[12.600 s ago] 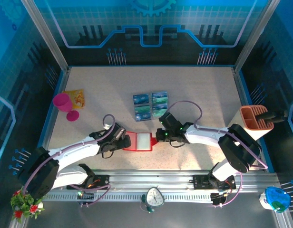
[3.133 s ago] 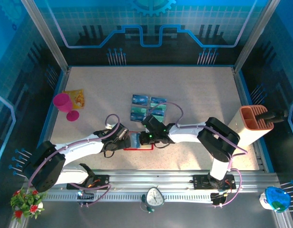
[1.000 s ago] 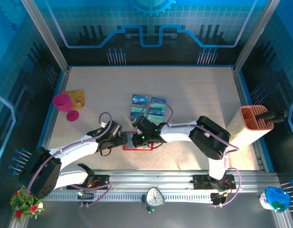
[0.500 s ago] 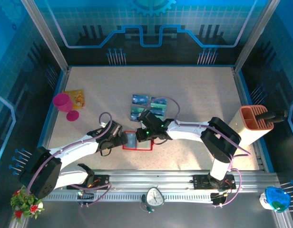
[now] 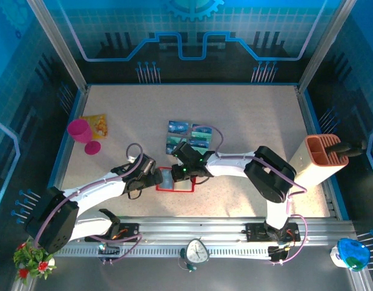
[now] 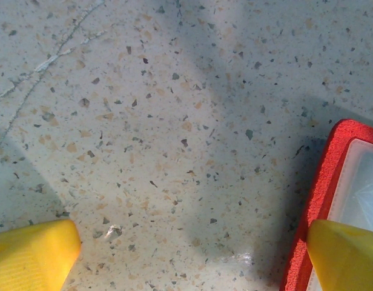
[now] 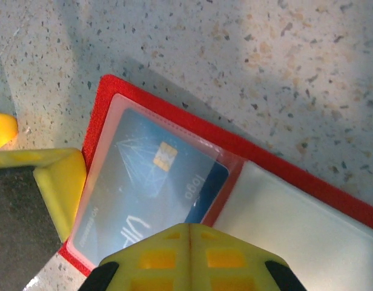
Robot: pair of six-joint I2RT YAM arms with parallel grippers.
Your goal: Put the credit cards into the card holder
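Observation:
The red card holder (image 7: 332, 194) lies open on the table, near the front (image 5: 176, 190). A blue credit card (image 7: 144, 182) sits in its left clear pocket, one corner poking out over the middle fold. My right gripper (image 7: 189, 233) is shut with nothing in it, its tips just over that card (image 5: 178, 173). My left gripper (image 6: 192, 260) is open at the holder's left edge (image 6: 320, 200), one yellow finger (image 7: 56, 182) resting on the rim. More blue and teal credit cards (image 5: 178, 127) lie on the table behind the holder.
A pink cup (image 5: 79, 130) and a yellow packet (image 5: 97, 124) stand at the far left. An orange slotted organizer (image 5: 324, 151) stands at the right edge. A small clock (image 5: 197, 250) sits on the front rail.
The right gripper has moved left from the holder's right edge to over the holder and stays shut. The blue card has come into the left pocket. The left arm has not moved.

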